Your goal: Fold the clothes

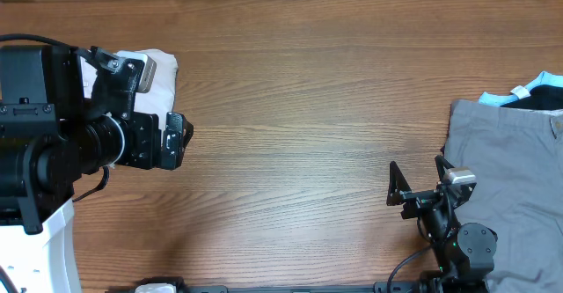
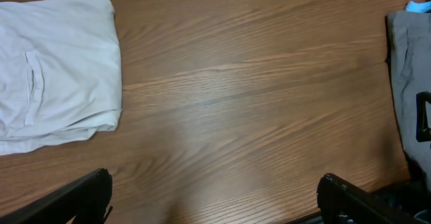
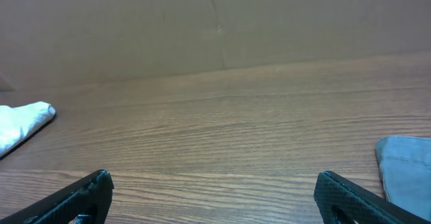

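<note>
The cream shorts point(image 1: 158, 77) lie folded at the far left of the table, mostly hidden under my left arm in the overhead view. The left wrist view shows them as a folded stack with a pocket seam point(image 2: 54, 62), and their edge shows in the right wrist view point(image 3: 23, 123). My left gripper point(image 1: 176, 141) is open and empty, just right of the shorts and above bare wood point(image 2: 215, 197). My right gripper point(image 1: 416, 177) is open and empty near the front right point(image 3: 215, 194).
A grey garment point(image 1: 501, 170) lies at the right edge, also seen in the left wrist view point(image 2: 407, 83) and the right wrist view point(image 3: 404, 163). A black and light-blue garment point(image 1: 537, 95) lies behind it. The wooden table point(image 1: 308, 108) spans the middle.
</note>
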Controlling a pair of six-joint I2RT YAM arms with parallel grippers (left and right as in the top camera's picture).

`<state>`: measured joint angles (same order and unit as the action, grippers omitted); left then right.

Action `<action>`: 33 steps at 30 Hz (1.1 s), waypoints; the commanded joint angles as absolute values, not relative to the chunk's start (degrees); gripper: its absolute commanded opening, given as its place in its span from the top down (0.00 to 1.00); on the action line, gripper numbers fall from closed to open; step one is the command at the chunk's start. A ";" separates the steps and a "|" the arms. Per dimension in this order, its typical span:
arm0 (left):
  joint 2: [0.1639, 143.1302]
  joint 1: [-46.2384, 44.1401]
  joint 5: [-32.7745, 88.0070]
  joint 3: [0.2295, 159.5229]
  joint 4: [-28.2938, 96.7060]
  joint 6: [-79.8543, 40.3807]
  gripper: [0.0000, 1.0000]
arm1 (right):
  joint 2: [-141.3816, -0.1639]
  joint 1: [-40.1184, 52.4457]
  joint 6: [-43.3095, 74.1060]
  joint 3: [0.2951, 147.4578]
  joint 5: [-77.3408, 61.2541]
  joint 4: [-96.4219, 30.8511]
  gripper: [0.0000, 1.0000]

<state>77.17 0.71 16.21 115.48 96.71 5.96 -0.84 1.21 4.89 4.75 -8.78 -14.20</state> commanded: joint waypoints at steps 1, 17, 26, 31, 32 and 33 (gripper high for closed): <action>77.56 0.36 16.08 115.48 96.79 5.13 0.00 | -0.16 0.99 4.67 4.34 -9.10 -13.76 0.00; 77.56 0.21 16.08 115.48 96.79 5.13 0.00 | -0.16 0.99 4.67 4.34 -9.10 -13.76 0.00; 71.57 0.19 17.72 103.39 73.80 5.61 0.00 | -0.16 0.99 4.67 4.34 -9.10 -13.76 0.00; 63.68 0.16 22.76 84.44 54.46 5.54 0.00 | -0.16 0.99 4.67 4.34 -9.10 -13.76 0.00; 61.80 0.16 23.90 80.12 50.06 5.54 0.00 | -0.16 0.99 4.67 4.34 -9.10 -13.76 0.00; 60.12 0.16 24.58 76.51 46.57 5.54 0.00 | -0.16 0.99 4.67 4.34 -9.10 -13.76 0.00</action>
